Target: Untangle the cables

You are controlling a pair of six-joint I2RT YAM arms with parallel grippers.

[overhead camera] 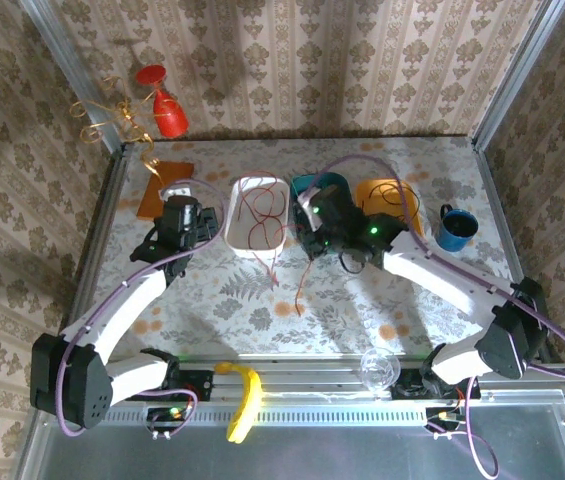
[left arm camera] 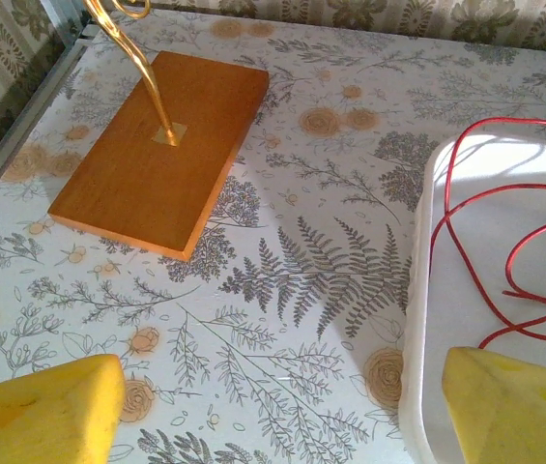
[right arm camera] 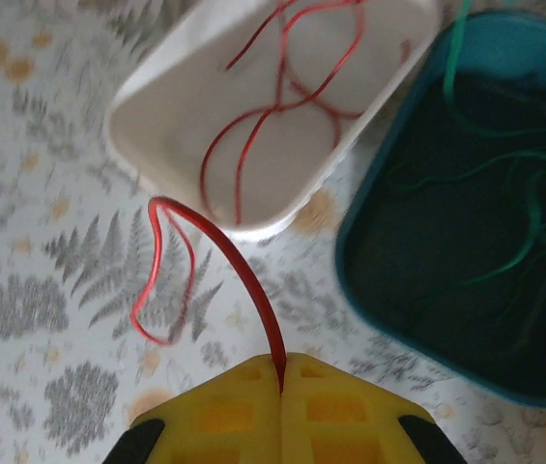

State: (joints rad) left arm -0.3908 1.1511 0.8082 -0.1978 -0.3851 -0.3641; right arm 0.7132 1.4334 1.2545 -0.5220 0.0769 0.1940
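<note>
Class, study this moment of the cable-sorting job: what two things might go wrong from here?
1. The right gripper pinches the red cable only at its fingertips, so the cable may slip out when pulled.
2. More red cable lies looped in the white tray; if the strands are joined, pulling might tighten the loops or drag the tray against the teal tray.

A: Any writing to read here, such as a label, a brand or a number?

B: None that I can make out. The wooden board point(left arm camera: 171, 135), the white tray point(overhead camera: 232, 236), the teal tray point(right arm camera: 354, 242) and the blue mug point(overhead camera: 456, 231) bear no lettering (the tablecloth point(left arm camera: 282, 290) and wallpaper point(overhead camera: 312, 60) carry leaf and flower patterns only).
</note>
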